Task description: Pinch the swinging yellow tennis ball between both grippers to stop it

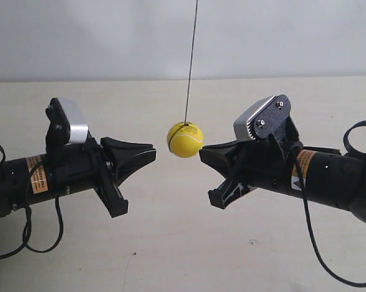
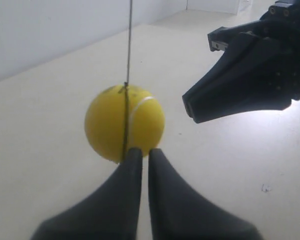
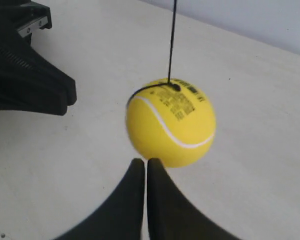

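The yellow tennis ball [image 1: 186, 140] hangs on a thin dark string [image 1: 192, 55] above the table, between the two black grippers. The gripper at the exterior view's left [image 1: 153, 152] points at the ball, a small gap short of it. The gripper at the exterior view's right [image 1: 202, 150] has its tip at the ball's edge. In the left wrist view my left gripper [image 2: 145, 150] is shut, tips just below the ball [image 2: 125, 123]. My right gripper [image 3: 145, 161] is shut too, under the ball [image 3: 170, 122], whose barcode sticker and white seam show.
A pale table [image 1: 170, 243] lies below, with a white wall [image 1: 79, 36] behind it. Black cables [image 1: 24, 237] loop from both arms. The opposite gripper [image 2: 189, 107] shows in the left wrist view, and the opposite gripper [image 3: 65, 97] in the right wrist view.
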You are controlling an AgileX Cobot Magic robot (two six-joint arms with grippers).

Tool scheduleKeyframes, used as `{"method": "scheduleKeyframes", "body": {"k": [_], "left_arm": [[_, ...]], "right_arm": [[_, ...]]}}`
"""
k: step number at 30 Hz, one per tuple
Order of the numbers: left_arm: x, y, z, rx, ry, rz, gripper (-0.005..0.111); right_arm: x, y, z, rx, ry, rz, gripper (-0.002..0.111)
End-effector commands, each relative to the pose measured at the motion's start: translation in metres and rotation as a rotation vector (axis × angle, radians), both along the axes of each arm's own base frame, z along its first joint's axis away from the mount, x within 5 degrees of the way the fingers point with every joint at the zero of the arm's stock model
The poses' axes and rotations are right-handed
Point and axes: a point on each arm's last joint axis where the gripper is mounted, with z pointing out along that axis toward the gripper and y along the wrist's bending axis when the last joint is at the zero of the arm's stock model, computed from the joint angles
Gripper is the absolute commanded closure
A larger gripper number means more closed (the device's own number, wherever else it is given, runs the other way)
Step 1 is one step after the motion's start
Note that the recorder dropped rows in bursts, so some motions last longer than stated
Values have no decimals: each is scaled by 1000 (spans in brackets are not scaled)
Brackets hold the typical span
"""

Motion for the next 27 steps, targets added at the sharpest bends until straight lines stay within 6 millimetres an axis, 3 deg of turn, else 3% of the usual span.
{"method": "scheduleKeyframes", "body": {"k": [1, 27], "left_arm": [[0, -3, 0, -14, 9, -16, 102], [2, -2, -1, 6, 17, -6, 102]], "right_arm": [[-1, 3, 1, 9, -7, 27, 108], [2, 0, -2, -48, -5, -1, 108]]}}
